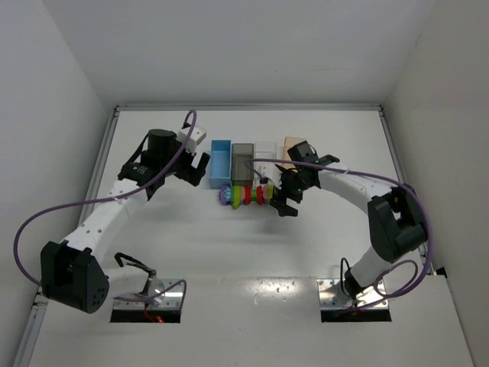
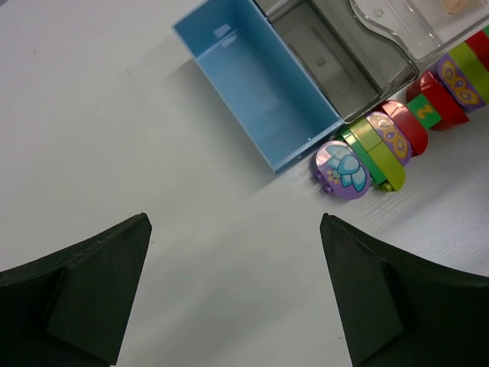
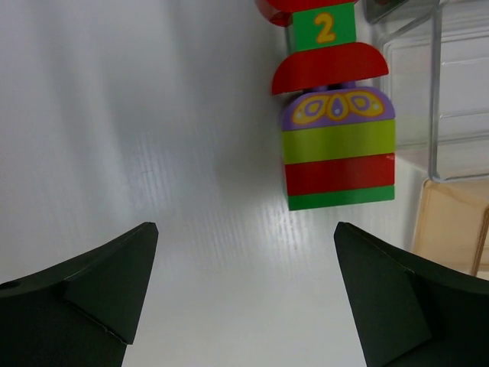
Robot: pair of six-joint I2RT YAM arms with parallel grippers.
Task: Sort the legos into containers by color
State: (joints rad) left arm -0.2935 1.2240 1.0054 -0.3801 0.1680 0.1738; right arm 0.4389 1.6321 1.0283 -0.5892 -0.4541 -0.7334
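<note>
Left gripper (image 2: 237, 302): released, jaws spread wide with nothing between them, hanging over bare table.
Right gripper (image 3: 244, 302): released as well, jaws wide and holding nothing, also above bare table.
Room at left gripper: open surface under the fingers and out to both sides. The first edge ahead is the near corner of the blue bin (image 2: 252, 84), slightly to the right.
Room at right gripper: free surface beneath and to its left. On the right, bin walls close the way, the orange bin (image 3: 451, 229) nearest and the clear bin (image 3: 458, 99) beyond it.
Table (image 1: 229, 252): white, matt, faintly ribbed, with a raised rim along its left, far and right sides.
Walls (image 1: 69, 76): plain white, closing in on three sides of the table.
Stack (image 1: 246, 195): legos joined in one row, lying on its side on the table, just beside the bins' near ends.
Stack from left gripper: ahead and to the right. The rounded purple end comes first, by the blue bin's corner, then lime, purple, red and green bricks running off rightward.
Stack from right gripper: ahead, a little right of centre. A green end is nearest, then red, lime, purple, red, and a green brick marked 2.
Bins: blue, grey bin (image 2: 328, 53), clear, orange, side by side in one row beyond the stack, tops open.
</note>
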